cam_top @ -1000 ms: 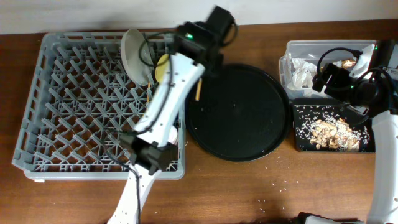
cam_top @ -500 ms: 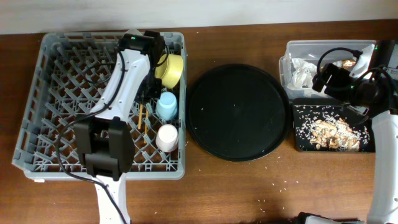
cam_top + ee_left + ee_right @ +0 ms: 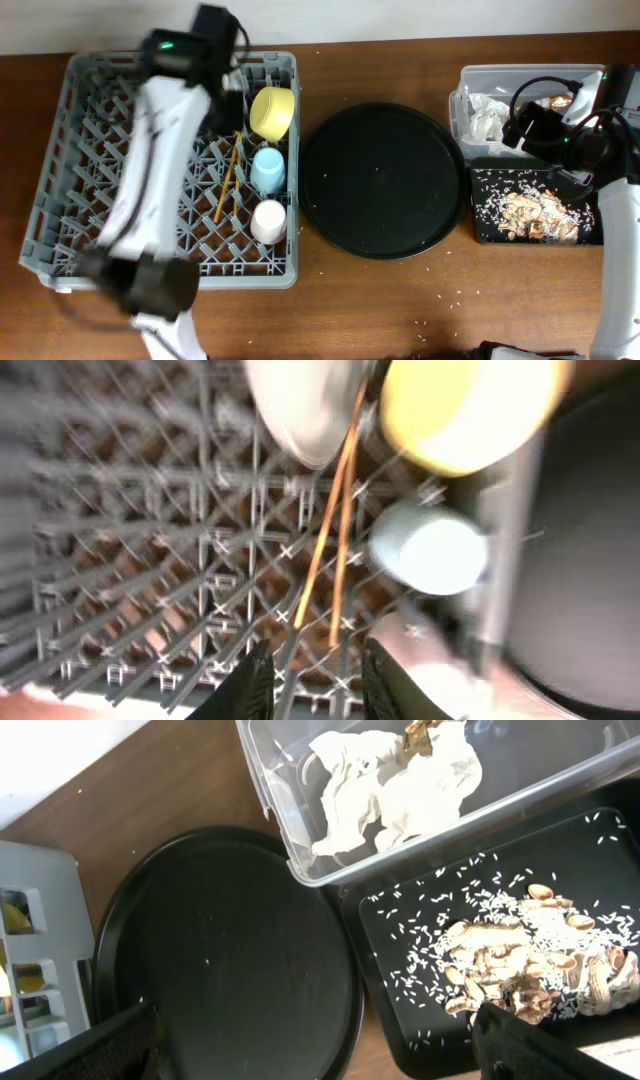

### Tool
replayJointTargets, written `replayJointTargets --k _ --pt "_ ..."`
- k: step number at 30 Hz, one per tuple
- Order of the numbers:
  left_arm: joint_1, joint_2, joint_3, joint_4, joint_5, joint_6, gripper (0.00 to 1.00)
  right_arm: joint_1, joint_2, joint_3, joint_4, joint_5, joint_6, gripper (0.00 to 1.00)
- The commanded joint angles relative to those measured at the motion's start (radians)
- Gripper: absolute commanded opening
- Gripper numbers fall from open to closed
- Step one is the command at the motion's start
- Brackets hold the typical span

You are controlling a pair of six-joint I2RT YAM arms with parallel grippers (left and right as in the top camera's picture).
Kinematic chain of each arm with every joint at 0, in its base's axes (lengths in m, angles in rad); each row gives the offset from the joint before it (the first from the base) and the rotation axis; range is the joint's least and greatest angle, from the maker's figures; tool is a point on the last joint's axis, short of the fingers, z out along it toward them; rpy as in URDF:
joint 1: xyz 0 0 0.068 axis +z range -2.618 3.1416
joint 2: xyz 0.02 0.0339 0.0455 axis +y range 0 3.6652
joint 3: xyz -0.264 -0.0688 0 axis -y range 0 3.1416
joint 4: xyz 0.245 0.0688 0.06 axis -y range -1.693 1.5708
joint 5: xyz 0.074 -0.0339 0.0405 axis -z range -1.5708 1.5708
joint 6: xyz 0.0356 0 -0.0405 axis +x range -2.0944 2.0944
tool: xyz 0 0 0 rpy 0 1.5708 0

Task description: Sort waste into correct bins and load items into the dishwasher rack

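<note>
The grey dishwasher rack (image 3: 60, 150) holds the yellow bowl (image 3: 272, 112), light blue cup (image 3: 268, 170), pinkish-white cup (image 3: 268, 221) and two chopsticks (image 3: 228, 180). The left wrist view shows the pale plate (image 3: 305, 405) upright above the chopsticks (image 3: 335, 530), beside the bowl (image 3: 465, 410). My left gripper (image 3: 318, 685) is open and empty above the rack; its arm (image 3: 190, 50) is blurred. My right gripper (image 3: 320, 1040) is wide open and empty, near the bins. Napkins (image 3: 487, 115) and wrapper (image 3: 425, 732) lie in the clear tub (image 3: 530, 72). Food scraps (image 3: 535, 212) lie in the black tray (image 3: 480, 235).
A large round black tray (image 3: 383, 180) sits between the rack and the bins, with a few rice grains on it. Loose rice grains dot the brown table (image 3: 450, 300) in front. The wall edge runs along the back.
My left arm swung from the rack's right edge, by the round tray, to just left of the yellow bowl. The chopsticks now lie in the rack. The right arm has not moved.
</note>
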Motion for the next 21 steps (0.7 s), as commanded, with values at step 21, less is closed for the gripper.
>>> replayJointTargets --k 21 --pt "0.003 -0.47 0.046 -0.083 0.07 -0.006 0.99 0.232 -0.355 -0.004 -0.002 0.152 -0.055 0.99"
